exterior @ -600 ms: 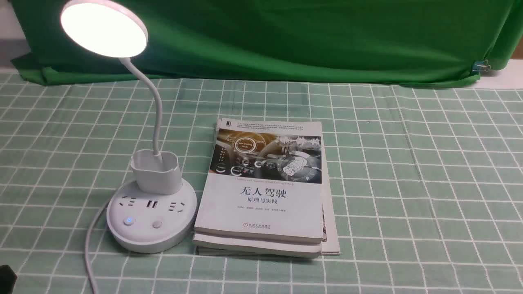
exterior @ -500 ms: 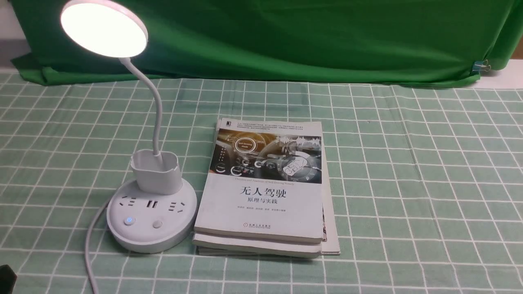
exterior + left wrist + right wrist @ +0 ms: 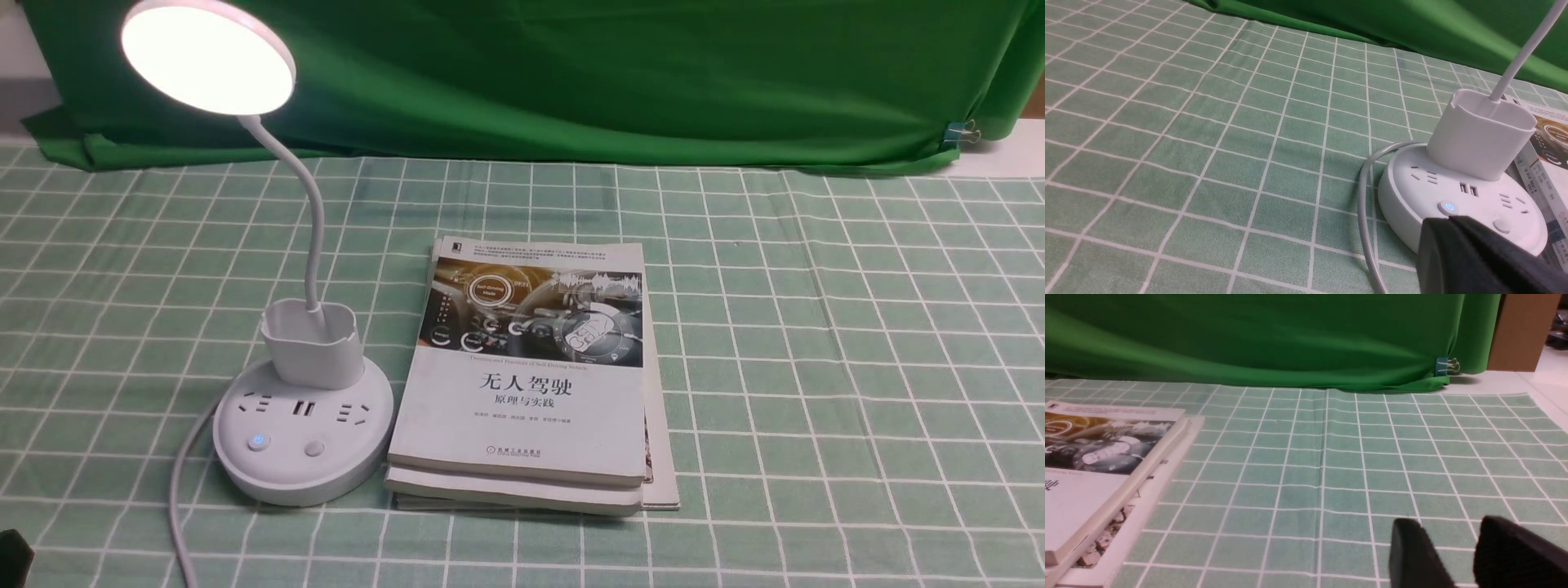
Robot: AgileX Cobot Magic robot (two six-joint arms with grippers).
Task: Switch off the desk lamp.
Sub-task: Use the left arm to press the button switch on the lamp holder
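Front cam high, centred, looks fwd and down, wrist cams low near cloth (image 3: 816, 367), left shares desk lamp (image 3: 1478, 139) w/ front, right shares books (image 3: 1086, 490).

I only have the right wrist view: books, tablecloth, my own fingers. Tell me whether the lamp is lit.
Observer: Lit. The desk lamp stands on the robot's left of the books, and its head glows bright.
Operator: Describe its controls.
Observer: The base carries two buttons. The left button glows blue and the right button is dark.
Operator: Report the left gripper.
Observer: The left gripper looks shut. It sits short of the base without touching it, and its tip points toward the buttons.
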